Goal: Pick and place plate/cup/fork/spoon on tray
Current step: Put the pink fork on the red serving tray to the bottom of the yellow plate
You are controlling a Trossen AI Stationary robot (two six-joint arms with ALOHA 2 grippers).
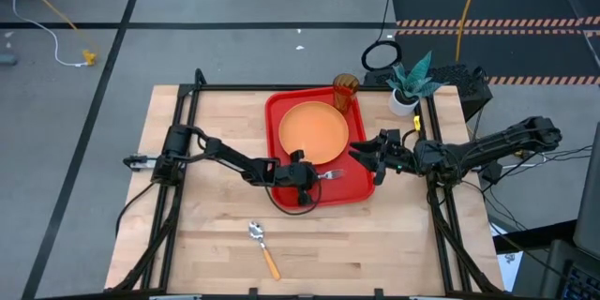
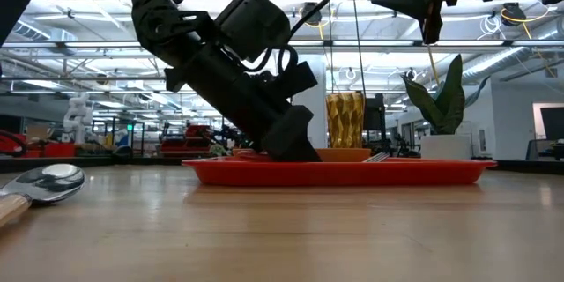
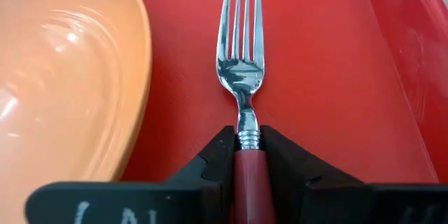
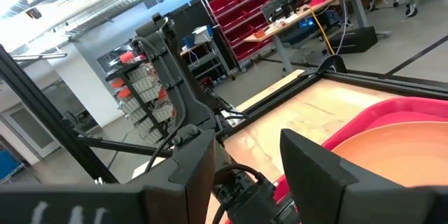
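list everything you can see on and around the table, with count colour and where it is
tray: 1, red, middle of the table
plate: 1, orange, on the tray
fork: 1, silver with pink-red handle, on the tray beside the plate, handle in the left pincer
cup: 1, amber-brown, at the tray's far corner by the plant
spoon: 1, silver with orange handle, on bare wood on the near side of the tray
plant: 1, teal in a white pot, far right of the table
left pincer: 1, dark, shut on the fork handle over the tray
right pincer: 1, dark, open, raised at the tray's right edge
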